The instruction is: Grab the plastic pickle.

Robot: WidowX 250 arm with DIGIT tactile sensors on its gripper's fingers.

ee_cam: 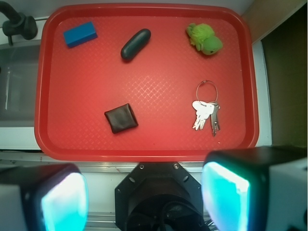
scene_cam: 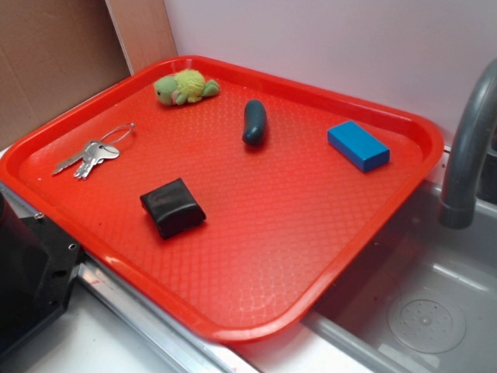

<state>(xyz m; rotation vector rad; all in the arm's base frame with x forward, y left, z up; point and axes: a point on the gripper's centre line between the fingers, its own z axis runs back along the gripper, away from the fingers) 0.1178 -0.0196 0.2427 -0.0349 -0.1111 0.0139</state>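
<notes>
Plastic pickle (scene_cam: 254, 122) lies flat on the red tray (scene_cam: 256, 256), up in the far half, roughly centre across the width. In the wrist view it (ee_cam: 135, 44) runs on a diagonal, one rounded end toward the upper right, the other toward the lower left; slight curve along its length. In the exterior view its long axis runs nearly straight away from the camera, w/ the near end a bit fatter. Nothing touching it, bare tray all round.

Neighbours: blue block (ee_cam: 80, 34) sits to one side near the tray corner closest to the faucet (scene_cam: 470, 148), well apart from the pickle. Fuzzy yellow-green plush toy (ee_cam: 204, 39) on the opposite side, near the far rim, also clear of it. Black squarish pouch (ee_cam: 121, 118) lies nearer the robot, in the middle zone of the tray, apart from the pickle and a bit off to one side. Bunch of keys (ee_cam: 206, 114) on a wire ring rests toward the plush side, near the front. So nothing sits on or against the pickle; pouch is the closest thing on the robot's side.

Gripper (ee_cam: 144, 202) hangs back over the tray's near edge, above the counter, not over the pickle. Fingers (ee_cam: 226, 192) spread wide apart, nothing between them; they show as blurred glowing pads at the bottom of the wrist view.
</notes>
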